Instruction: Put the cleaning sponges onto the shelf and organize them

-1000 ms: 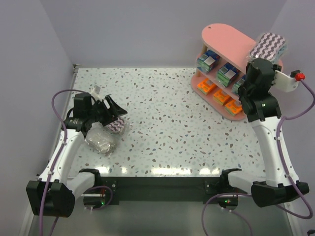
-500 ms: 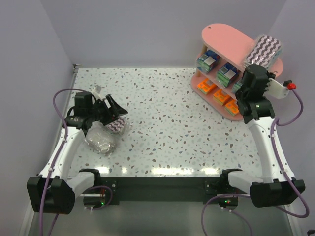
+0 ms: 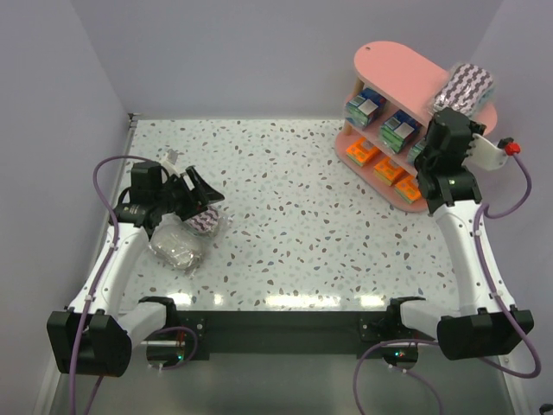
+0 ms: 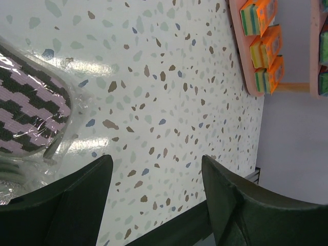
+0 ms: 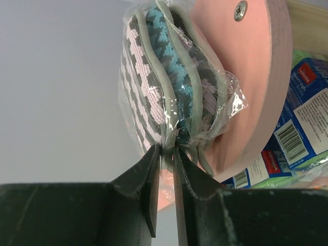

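The zigzag sponge pack (image 5: 169,77) lay straight ahead of your right gripper (image 5: 166,148). Its near side was up on the top board of the shelf (image 5: 256,77), and its far side hung past the back edge. Your fingers were almost pressed together, with only a sliver of gap, and they pinched the crimped end of the clear wrap rather than the sponge body. From above, the same pack (image 3: 467,84) sat at the end of the top board (image 3: 393,73) just beyond the wrist.

The step in hand looked to be the release. With so much of the pack overhanging, I judged it could tip off the back edge once the wrap was freed. You would have done well to pull it further onto the board first. After that, opening slowly and backing straight out along the finger line would have kept the wrap from snagging.

The green-and-blue packs (image 5: 307,102) sat below the board, off to one side of your fingers. A downward exit could have brushed them.

Your left gripper (image 4: 156,164) was spread wide and held nothing, with bare table (image 3: 302,216) between its fingers. A second purple zigzag pack (image 4: 31,113) lay just outside one finger, not between them. The greyish pack (image 3: 177,246) lay on the wrist side of it. To take the purple pack cleanly, that hand needed to shift sideways until the pack sat between the fingers. The orange packs (image 4: 264,41) were far ahead on the lowest tier.
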Robot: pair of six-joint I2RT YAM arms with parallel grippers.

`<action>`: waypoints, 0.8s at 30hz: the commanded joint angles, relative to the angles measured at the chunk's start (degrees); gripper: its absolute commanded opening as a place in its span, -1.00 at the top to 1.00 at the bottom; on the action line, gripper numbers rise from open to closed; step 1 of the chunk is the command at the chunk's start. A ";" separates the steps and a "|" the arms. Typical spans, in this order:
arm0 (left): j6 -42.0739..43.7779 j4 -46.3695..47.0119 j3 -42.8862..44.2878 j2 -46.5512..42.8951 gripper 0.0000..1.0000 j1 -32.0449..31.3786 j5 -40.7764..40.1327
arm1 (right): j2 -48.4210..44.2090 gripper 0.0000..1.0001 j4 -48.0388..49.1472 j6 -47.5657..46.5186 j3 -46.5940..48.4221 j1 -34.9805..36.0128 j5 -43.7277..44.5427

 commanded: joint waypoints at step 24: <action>3.48 -2.21 5.66 5.69 -0.70 4.48 -14.69 | -14.02 -0.70 -11.75 -23.01 -3.16 0.56 -49.88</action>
